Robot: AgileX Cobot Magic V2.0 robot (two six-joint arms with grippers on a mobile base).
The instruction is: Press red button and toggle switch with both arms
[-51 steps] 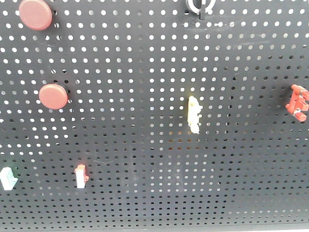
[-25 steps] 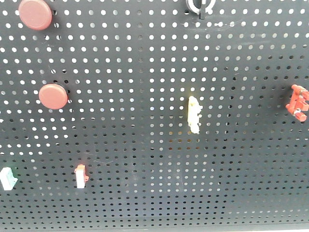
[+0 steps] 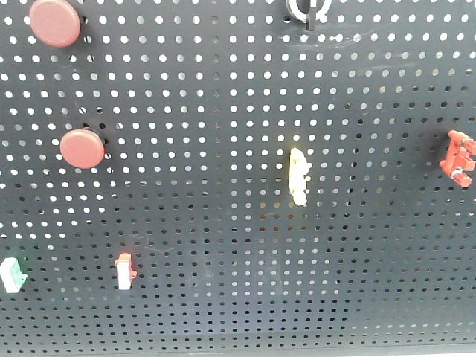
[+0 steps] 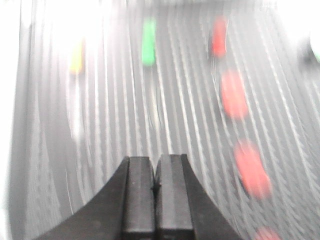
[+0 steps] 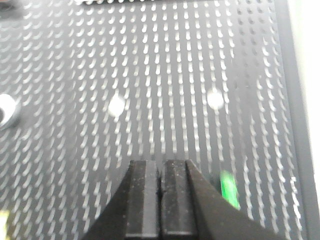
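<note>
In the front view two red buttons sit on the black pegboard (image 3: 238, 223), one at the top left (image 3: 54, 21) and one lower (image 3: 82, 148). The toggle switch (image 3: 309, 9), silver ring and short lever, is cut by the top edge. No arm shows in this view. The left wrist view is motion-blurred: my left gripper (image 4: 155, 160) is shut and empty, with red button smears (image 4: 234, 93) (image 4: 252, 169) ahead to its right. My right gripper (image 5: 160, 162) is shut and empty over the board, and a silver ring (image 5: 6, 111) shows at the far left.
A pale yellow clip (image 3: 298, 176) is mid-board, a red-and-white rocker (image 3: 124, 271) lower left, a green-and-white piece (image 3: 11, 274) at the left edge, a red bracket (image 3: 457, 158) at the right. A green button (image 5: 229, 187) lies just right of my right gripper.
The front view has barely shifted; the board's parts hold their places and no arm has come into it.
</note>
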